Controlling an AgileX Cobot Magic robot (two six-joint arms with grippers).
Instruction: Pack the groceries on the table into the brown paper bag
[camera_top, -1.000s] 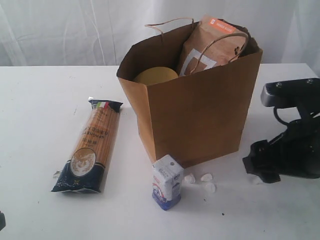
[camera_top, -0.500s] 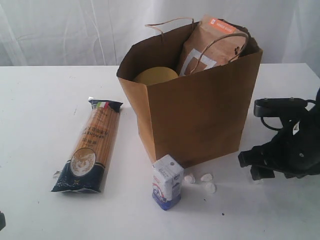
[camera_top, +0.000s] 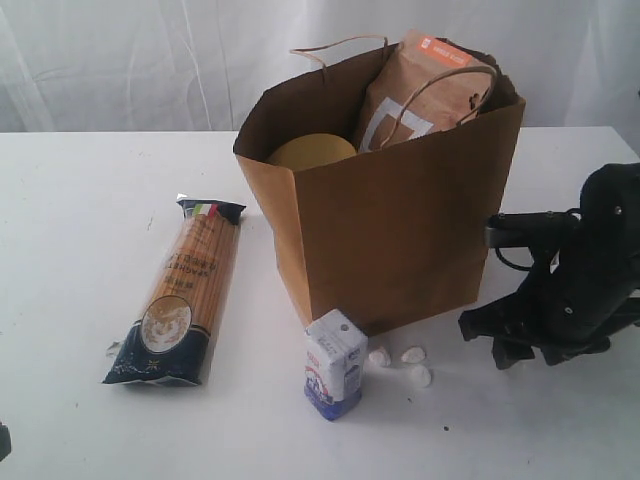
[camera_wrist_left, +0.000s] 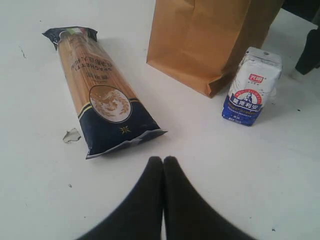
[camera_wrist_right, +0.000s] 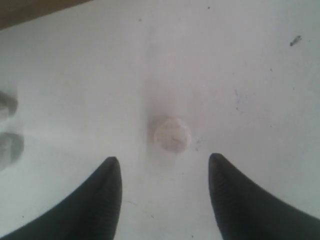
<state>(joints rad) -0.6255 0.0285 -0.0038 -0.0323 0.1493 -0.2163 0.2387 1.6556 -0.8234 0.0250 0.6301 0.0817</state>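
While ajar, right gripper (camera_wrist_right: 164, 159) near lump (camera_wrist_right: 172, 135)

small blue-white carton (camera_wrist_left: 251, 86), red logo 光明, blue band 莫斯利安, spaghetti packet (camera_wrist_left: 100, 95) print unreadable

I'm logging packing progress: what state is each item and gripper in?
brown paper bag: upright, open-topped.
brown orange-labelled pouch: in bag, sticking out.
yellow-lidded jar: inside bag.
spaghetti packet: flat on table.
blue-white carton: upright on table.
small white lumps: loose on table.
left gripper: shut, empty.
right gripper: open, aimed at a lump.
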